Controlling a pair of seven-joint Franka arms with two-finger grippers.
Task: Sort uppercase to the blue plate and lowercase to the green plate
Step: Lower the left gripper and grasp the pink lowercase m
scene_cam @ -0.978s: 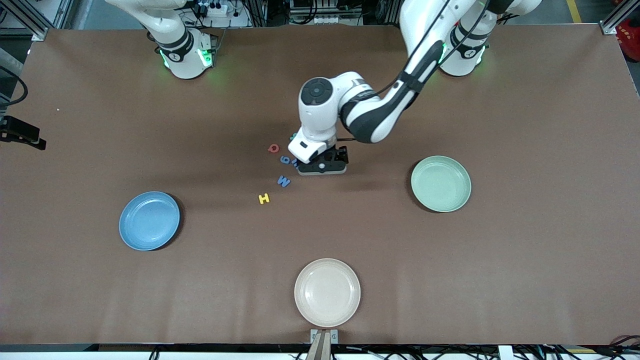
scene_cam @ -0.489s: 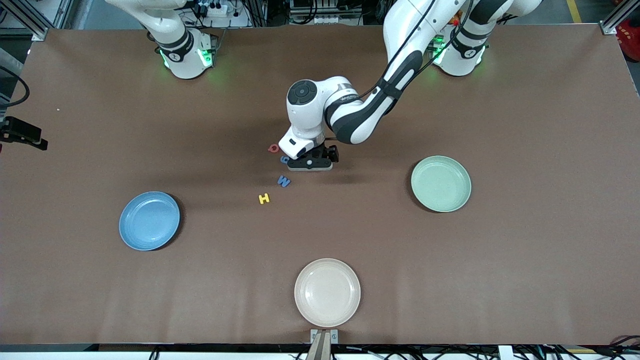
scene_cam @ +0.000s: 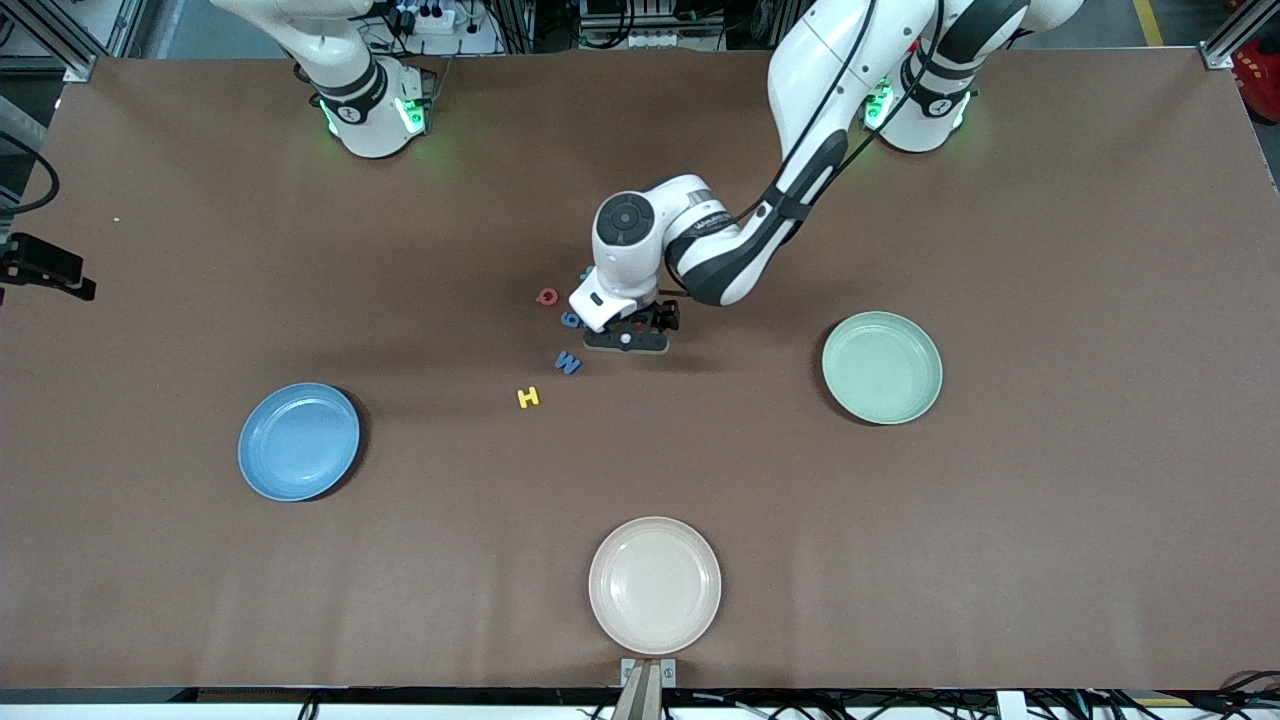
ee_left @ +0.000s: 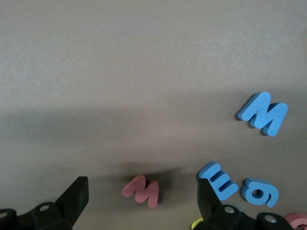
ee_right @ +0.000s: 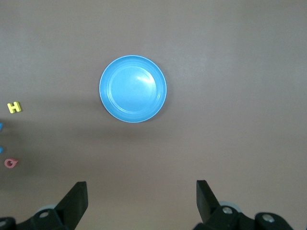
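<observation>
Lowercase w (ee_left: pixel 141 190): lying flat near the middle of the table, sitting in the gap between the left gripper's fingers (ee_left: pixel 74 199), not yet being touched.
Left gripper (scene_cam: pixel 626 340): hanging low over the letter cluster, jaws spread wide, holding nothing.
Just changing: having lowered and turned slightly over the letters, now holding still, lined up on the red w.
Meaning for the task: probably finishing the approach, with the descent and closing around the w coming next.
Neighbours: lowercase m (ee_left: pixel 218 179) lying just beside one finger, with lowercase g (ee_left: pixel 259 191) next to it and a yellow edge peeking out under the finger, so risking a nudge while closing.
Uppercase: M (scene_cam: pixel 568 362) and H (scene_cam: pixel 528 397) lying nearer the front camera than the cluster, Q (scene_cam: pixel 547 296) lying farther, none being handled.
Blue plate (scene_cam: pixel 298 441): sitting toward the right arm's end of the table, carrying no letters.
Green plate: sitting toward the left arm's end, likewise carrying no letters.
Right gripper (ee_right: pixel 141 201): waiting high over the blue plate, jaws wide apart, gripping nothing.
Progress: sorting apparently only beginning.
</observation>
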